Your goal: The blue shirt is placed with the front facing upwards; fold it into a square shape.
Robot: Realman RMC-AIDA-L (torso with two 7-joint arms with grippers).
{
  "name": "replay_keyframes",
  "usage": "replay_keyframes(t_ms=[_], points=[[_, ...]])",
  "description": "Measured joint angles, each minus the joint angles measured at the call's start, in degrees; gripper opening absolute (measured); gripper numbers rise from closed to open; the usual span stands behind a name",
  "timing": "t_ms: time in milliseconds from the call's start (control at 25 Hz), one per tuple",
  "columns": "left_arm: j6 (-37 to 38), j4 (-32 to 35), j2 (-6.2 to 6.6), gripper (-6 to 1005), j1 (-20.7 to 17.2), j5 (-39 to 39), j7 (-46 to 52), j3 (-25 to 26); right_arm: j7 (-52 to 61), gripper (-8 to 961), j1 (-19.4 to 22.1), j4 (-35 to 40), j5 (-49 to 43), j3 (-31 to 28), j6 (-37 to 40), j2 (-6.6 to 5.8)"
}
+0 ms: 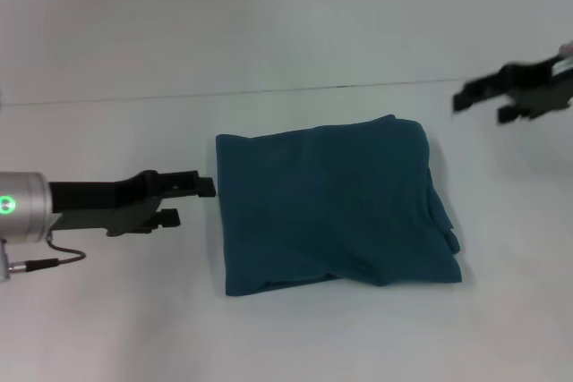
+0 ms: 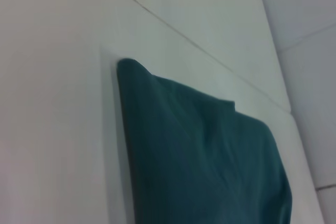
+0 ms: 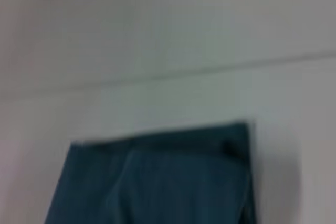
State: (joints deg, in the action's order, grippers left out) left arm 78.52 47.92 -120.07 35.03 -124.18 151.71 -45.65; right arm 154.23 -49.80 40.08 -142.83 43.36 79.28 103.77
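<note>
The blue shirt (image 1: 331, 207) lies on the white table as a roughly square teal bundle, plain side up, with some loose layers at its right edge. The wrist views each show part of the shirt (image 2: 205, 156) (image 3: 157, 182). My left gripper (image 1: 190, 201) hovers just left of the shirt's left edge, open and holding nothing. Up at the far right, my right gripper (image 1: 479, 103) is lifted well away from the shirt, its fingers spread and empty.
The white table (image 1: 269, 51) stretches all around the shirt. A thin seam line (image 1: 224, 93) runs across it behind the shirt. A cable (image 1: 54, 261) hangs from my left arm near the left edge.
</note>
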Motion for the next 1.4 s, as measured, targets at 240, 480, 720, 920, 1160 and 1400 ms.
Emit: replay_keyframes(t_ms=[240, 480, 720, 920, 1160, 1400], points=[[1.13, 1.31, 0.33, 889, -1.08, 0.09, -0.26, 3.36, 0.62, 787, -1.82, -5.59, -2.9, 1.61, -3.08, 1.82], [0.95, 1.53, 0.06, 889, -1.3, 0.09, -0.83, 4.3, 1.69, 783, -1.58, -6.02, -3.47, 1.67, -7.32, 4.15], [0.65, 1.42, -0.09, 888, -0.9, 0.09, -0.98, 4.64, 1.2, 778, -2.76, -10.07, -3.69, 2.01, -13.11, 6.38], [0.08, 1.24, -0.2, 888, -0.79, 0.07, -1.57, 4.81, 1.17, 775, -3.08, -11.9, -3.33, 2.2, -18.08, 7.93], [-1.04, 0.94, -0.75, 889, -0.94, 0.07, -2.39, 4.88, 1.16, 771, -3.06, -13.02, -2.62, 2.04, -22.59, 9.58], [-1.74, 0.64, -0.87, 889, -0.86, 0.07, -2.72, 4.88, 0.11, 767, -3.88, -15.08, -2.57, 2.42, -23.88, 10.24]])
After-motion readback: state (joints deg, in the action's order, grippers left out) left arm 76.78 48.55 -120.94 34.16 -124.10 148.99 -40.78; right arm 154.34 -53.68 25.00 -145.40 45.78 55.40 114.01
